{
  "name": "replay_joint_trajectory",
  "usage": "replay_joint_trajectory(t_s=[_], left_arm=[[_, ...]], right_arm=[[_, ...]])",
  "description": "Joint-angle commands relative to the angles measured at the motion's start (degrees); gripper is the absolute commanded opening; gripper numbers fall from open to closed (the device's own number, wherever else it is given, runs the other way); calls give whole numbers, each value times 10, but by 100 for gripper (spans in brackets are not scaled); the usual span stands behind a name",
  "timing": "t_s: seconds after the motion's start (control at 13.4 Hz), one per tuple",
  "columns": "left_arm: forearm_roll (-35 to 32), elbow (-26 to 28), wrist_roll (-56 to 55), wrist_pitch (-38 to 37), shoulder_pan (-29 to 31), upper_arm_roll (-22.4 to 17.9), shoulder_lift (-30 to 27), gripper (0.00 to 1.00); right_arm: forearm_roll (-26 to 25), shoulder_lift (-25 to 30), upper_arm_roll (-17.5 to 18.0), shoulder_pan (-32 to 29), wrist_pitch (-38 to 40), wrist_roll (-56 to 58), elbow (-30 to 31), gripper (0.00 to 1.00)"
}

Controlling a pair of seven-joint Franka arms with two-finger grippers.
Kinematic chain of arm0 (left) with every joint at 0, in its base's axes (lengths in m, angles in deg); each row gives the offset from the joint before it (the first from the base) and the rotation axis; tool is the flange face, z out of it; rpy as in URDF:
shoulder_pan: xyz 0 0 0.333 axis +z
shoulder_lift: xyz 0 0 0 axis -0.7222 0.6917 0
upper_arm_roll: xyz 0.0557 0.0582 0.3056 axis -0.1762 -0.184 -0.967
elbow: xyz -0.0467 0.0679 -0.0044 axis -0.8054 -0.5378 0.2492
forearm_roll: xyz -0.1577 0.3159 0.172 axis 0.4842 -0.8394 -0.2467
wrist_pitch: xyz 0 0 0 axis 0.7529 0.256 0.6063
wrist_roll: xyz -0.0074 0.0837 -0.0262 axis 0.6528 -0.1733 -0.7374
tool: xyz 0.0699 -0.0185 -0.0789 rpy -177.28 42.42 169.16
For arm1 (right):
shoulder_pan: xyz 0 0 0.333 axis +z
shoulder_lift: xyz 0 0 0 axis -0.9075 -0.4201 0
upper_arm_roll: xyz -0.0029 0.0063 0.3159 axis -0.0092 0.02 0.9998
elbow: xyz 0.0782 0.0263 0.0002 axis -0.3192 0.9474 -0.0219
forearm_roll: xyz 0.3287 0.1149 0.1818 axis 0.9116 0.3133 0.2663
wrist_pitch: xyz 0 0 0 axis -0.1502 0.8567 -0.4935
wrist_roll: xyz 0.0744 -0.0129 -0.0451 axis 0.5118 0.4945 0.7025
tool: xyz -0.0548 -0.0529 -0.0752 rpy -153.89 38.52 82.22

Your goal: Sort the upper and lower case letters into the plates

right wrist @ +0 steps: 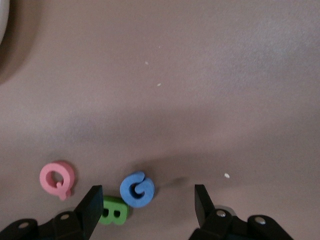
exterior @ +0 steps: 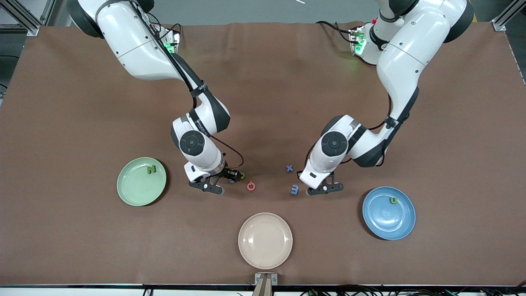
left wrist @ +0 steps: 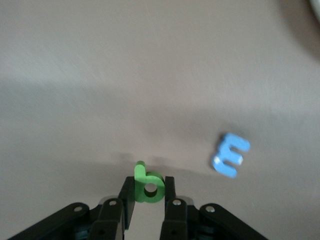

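From the front, the mint green plate (exterior: 141, 181) lies toward the right arm's end of the brown surface (exterior: 263, 82) with a green N (exterior: 151, 169) on it; the blue plate (exterior: 388, 212) toward the left arm's end carries a green u (exterior: 393, 200). A cream plate (exterior: 265, 240) sits nearest the camera.

The left wrist view shows the left gripper (left wrist: 150, 192) with fingers clamped on a green b (left wrist: 148, 186), a blue m (left wrist: 230, 155) nearby.

The right wrist view shows the right gripper (right wrist: 147, 202), fingers apart, above a blue G (right wrist: 136, 189), beside a green B (right wrist: 114, 210) and pink Q (right wrist: 57, 179).

Both arms: glossy white shells, black joint bands, round black caps. Black cables along links. Green lights near bases. Black fingers (left wrist: 170, 192), silver screws.
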Motion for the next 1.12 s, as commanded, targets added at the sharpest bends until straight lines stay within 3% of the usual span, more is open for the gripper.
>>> replay_joint_trajectory(t_s=[0.0,0.6,0.82,1.05], left_arm=[[-72,3,2,-13,26,-11,-28,2],[-90,5,195,-14,146,-8,-37,1],[-90,7,243,-12,183,-8,-31,1],[-82,5,244,-1,189,-8,-18,5]], right_arm=[[-2,-13,-29,28,-15,-18,-11,73],[-7,-34,-55,68,-46,-47,-11,67],[-8,-33,-55,72,-45,-47,-10,46],[-19,-33,-55,73,-44,-47,-8,6]])
